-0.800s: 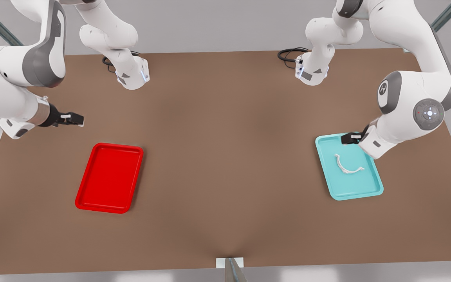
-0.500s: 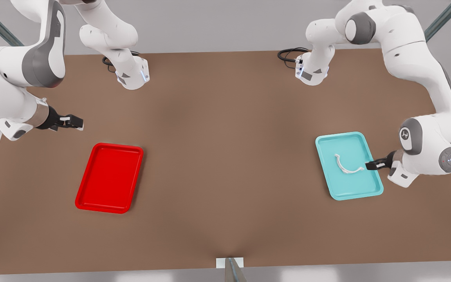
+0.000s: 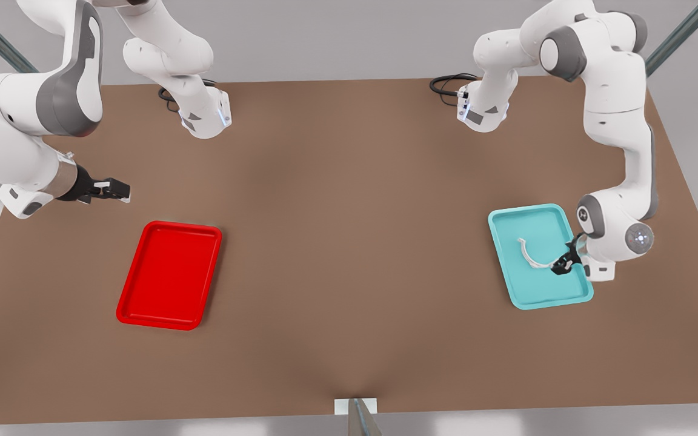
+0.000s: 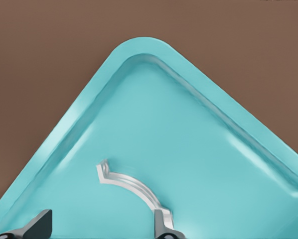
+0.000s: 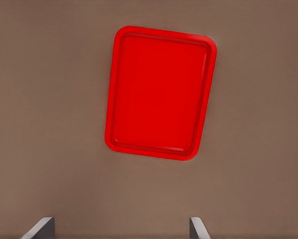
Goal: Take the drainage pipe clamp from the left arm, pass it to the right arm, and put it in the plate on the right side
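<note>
Small white plastic half-ring clamp (image 3: 535, 255) lying inside teal rectangular tray (image 3: 509, 225), far right on brown desk (image 3: 349, 242). Left gripper (image 3: 561, 265) low at 1 clamp end, jaws spread. Right gripper (image 3: 117, 190) hovering beyond glossy red rectangular plate (image 3: 169, 275), jaws spread, open desk between.

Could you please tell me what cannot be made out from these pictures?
- Front view: the left gripper covers one end of the drainage pipe clamp; contact is unclear.
- Left wrist view: the picture's edge cuts off the gripper's jaws and the teal tray.
- Right wrist view: the edge cuts off the jaws.
</note>
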Available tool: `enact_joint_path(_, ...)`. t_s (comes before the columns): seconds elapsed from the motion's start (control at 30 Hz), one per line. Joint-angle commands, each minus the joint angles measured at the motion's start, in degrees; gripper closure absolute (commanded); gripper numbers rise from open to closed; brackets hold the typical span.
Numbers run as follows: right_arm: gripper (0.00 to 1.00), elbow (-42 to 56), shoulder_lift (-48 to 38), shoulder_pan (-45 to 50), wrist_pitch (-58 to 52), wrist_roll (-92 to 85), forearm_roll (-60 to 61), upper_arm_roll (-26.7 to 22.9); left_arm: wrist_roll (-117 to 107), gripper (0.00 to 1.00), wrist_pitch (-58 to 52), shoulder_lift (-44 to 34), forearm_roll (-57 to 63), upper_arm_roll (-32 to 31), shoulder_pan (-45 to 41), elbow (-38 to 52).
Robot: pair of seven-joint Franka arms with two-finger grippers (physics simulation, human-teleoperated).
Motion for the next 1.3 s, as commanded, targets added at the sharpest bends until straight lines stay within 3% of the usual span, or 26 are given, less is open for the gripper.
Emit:
enact_joint_path(0.0, 0.0, 0.01, -0.05, -0.04, -0.09, -0.47, 0.03, -0.03, -47.08, 0.0, 11.99, -0.21, -0.97, -0.68, 0.04, -2.04)
enact_joint_path(0.27, 0.0, -0.08, -0.05, -0.04, -0.17, -0.82, 0.03, -0.03, -46.47, 0.0, 19.37, 0.14, -3.88, -1.91, 0.84, -6.96)
enact_joint_path(0.6, 0.0, -0.52, -0.05, -0.04, -0.44, -0.82, 0.03, -0.03, -46.29, 0.01, 19.82, 0.93, -3.44, -1.91, 1.45, -7.4)
enact_joint_path(0.7, 0.0, -0.52, -0.05, -0.04, -0.44, -0.82, 0.03, -0.03, -46.38, 0.32, 19.9, 1.19, -3.44, -1.91, 1.63, -7.4)
enact_joint_path(0.93, 0.0, -1.05, -0.05, 0.05, -0.61, -0.82, -0.06, 0.06, -46.38, 0.32, 19.73, 1.28, -3.44, -2.26, 1.63, -7.4)
enact_joint_path(1.0, 0.0, -1.05, -0.05, 0.05, -0.7, -0.82, -0.14, -0.03, -46.38, 0.39, 19.73, 1.28, -3.44, -2.35, 1.63, -7.32)
enact_joint_path(1.27, 0.0, -1.4, -0.05, 0.14, -0.79, -0.82, -0.23, 0.06, -46.29, 0.43, 19.64, 2.16, -3.35, -2.44, 1.63, -7.23)
